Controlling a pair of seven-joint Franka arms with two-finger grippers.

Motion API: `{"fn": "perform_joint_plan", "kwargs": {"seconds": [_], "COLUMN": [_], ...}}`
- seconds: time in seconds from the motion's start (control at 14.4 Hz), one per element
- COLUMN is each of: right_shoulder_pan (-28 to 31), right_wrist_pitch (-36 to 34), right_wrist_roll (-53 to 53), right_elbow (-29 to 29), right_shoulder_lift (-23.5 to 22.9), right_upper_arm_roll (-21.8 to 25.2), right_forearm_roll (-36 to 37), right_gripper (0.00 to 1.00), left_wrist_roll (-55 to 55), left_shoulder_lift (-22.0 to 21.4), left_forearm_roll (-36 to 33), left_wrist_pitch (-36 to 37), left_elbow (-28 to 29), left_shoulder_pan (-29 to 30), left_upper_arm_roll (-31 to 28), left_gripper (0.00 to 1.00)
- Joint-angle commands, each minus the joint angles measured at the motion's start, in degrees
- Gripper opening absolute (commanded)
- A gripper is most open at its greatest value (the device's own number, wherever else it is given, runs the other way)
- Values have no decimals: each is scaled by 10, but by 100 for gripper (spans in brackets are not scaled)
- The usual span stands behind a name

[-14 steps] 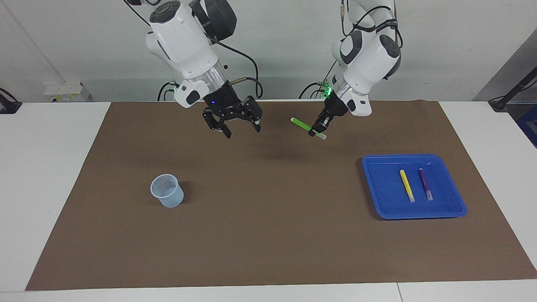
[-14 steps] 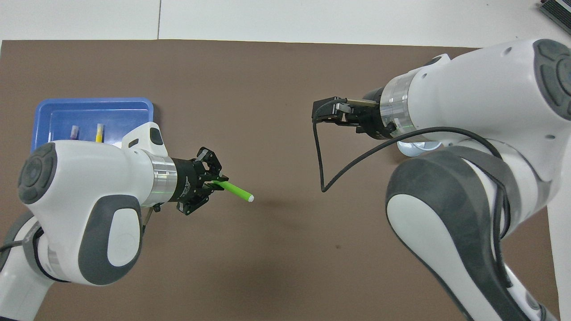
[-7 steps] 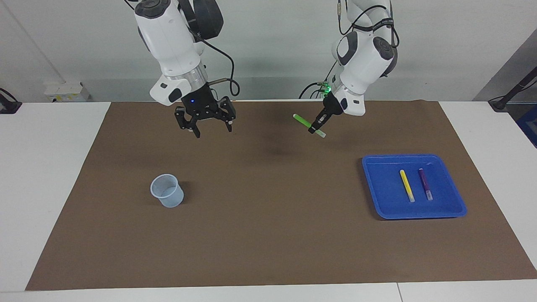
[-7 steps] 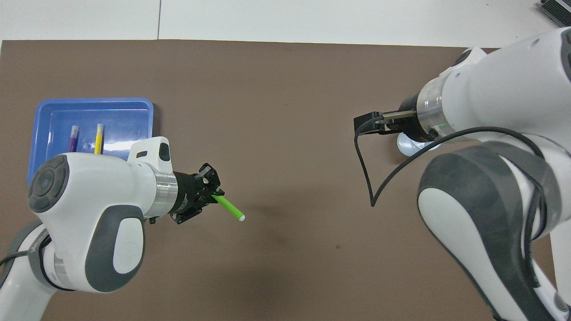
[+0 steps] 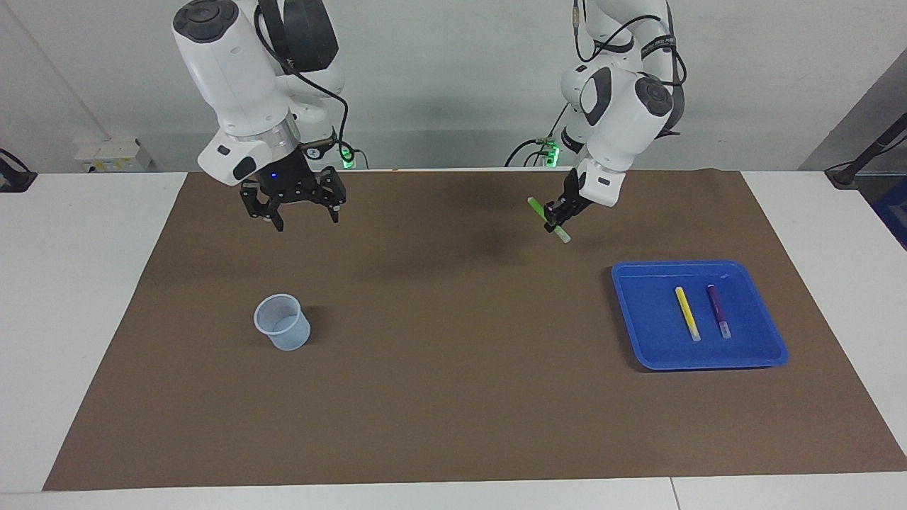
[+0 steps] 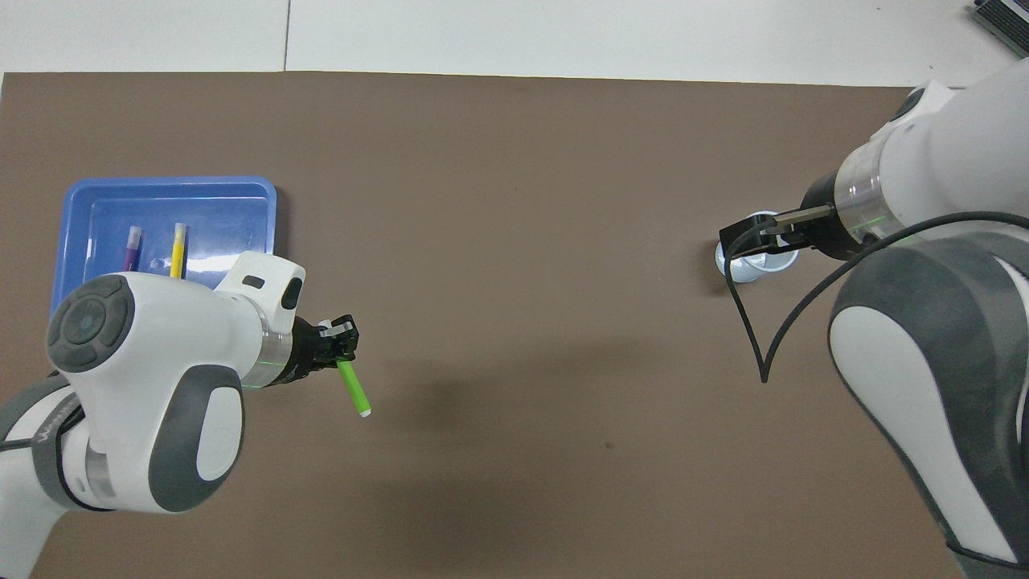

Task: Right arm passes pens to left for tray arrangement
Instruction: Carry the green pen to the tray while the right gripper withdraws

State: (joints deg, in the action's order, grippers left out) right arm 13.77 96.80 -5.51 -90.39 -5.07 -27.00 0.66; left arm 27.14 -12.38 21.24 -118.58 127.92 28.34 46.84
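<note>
Swinging: left gripper [image 5: 557,217] clenched on green pen [image 5: 548,219] — turned toward tray [image 5: 772,352] at four o'clock
Retreating: right gripper [image 5: 296,210], released — handover done

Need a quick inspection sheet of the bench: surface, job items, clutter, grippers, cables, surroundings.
Surface: brown mat on white table.
Job's things: yellow pen and purple pen side by side in blue tray; green pen held in the air.
Clutter: translucent cup on mat, toward right arm's end.
Grippers: left gripper shut on green pen, over bare mat; right gripper open, empty, raised over mat.
Cables: black cable loops off right arm.
Surroundings: grey wall.
</note>
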Motion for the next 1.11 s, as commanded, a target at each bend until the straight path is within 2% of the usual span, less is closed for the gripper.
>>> {"fn": "perform_joint_plan", "kwargs": {"seconds": [0.0, 0.21, 0.42, 0.55, 0.69, 0.83, 0.9, 1.04], "right_shoulder_pan": [-1, -24, -101, -103, -104, -108, -109, -105], "right_wrist_pitch": [-14, -22, -22, -14, -19, -25, -24, -4], "right_wrist_roll": [21, 32, 64, 69, 92, 95, 96, 96], "right_elbow": [-12, -12, -10, -13, -12, -28, -43, -61], "right_shoulder_lift": [28, 36, 43, 42, 44, 67, 75, 80], "right_upper_arm_roll": [-5, 21, 111, 119, 127, 135, 135, 135], "right_forearm_roll": [17, 18, 18, 16, 15, 8, 8, 8], "right_gripper": [100, 100, 100, 100, 100, 100, 100, 100], "left_wrist_roll": [-45, -59, -61, -74, -77, -109, -130, -142], "left_shoulder_lift": [60, 143, 237, 305, 356, 416, 430, 461], "left_forearm_roll": [-117, -208, -296, -363, -410, -439, -456, -498], "left_wrist_pitch": [6, 0, 2, 14, 58, 116, 119, 99], "left_elbow": [-40, -84, -133, -181, -244, -323, -345, -350], "left_shoulder_pan": [3, 2, 2, 9, 12, 18, 20, 34], "left_upper_arm_roll": [1, 3, 3, 1, 1, 0, -1, -11], "left_gripper": [0, 0, 0, 0, 0, 0, 0, 0]}}
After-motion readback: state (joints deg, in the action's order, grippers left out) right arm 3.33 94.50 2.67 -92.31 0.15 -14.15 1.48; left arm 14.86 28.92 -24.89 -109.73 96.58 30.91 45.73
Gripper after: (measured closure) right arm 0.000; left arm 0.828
